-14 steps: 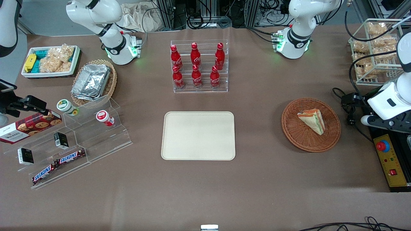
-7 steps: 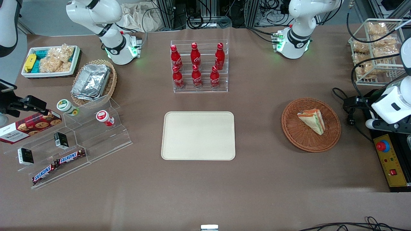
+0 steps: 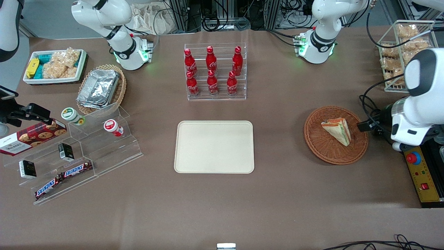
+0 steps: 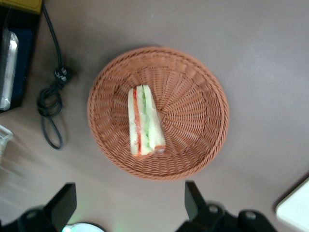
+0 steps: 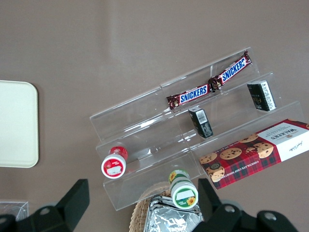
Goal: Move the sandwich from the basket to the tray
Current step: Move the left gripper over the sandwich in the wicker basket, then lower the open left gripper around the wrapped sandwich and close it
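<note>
the sandwich (image 4: 144, 122) lies on its side in the basket (image 4: 203, 82), well apart from the bare tray (image 3: 214, 146). the gripper (image 4: 128, 205) hangs above the basket's edge, fingers spread wide, ready to straddle it.

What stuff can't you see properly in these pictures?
- Left wrist view: the open tool, hovering beside the basket, is cut off by the picture edge.
- Same view: the edge cuts off all but a corner of the tray.
- Front view: the working arm hides part of the white wire crate.
- The sandwich hides its own underside.
</note>
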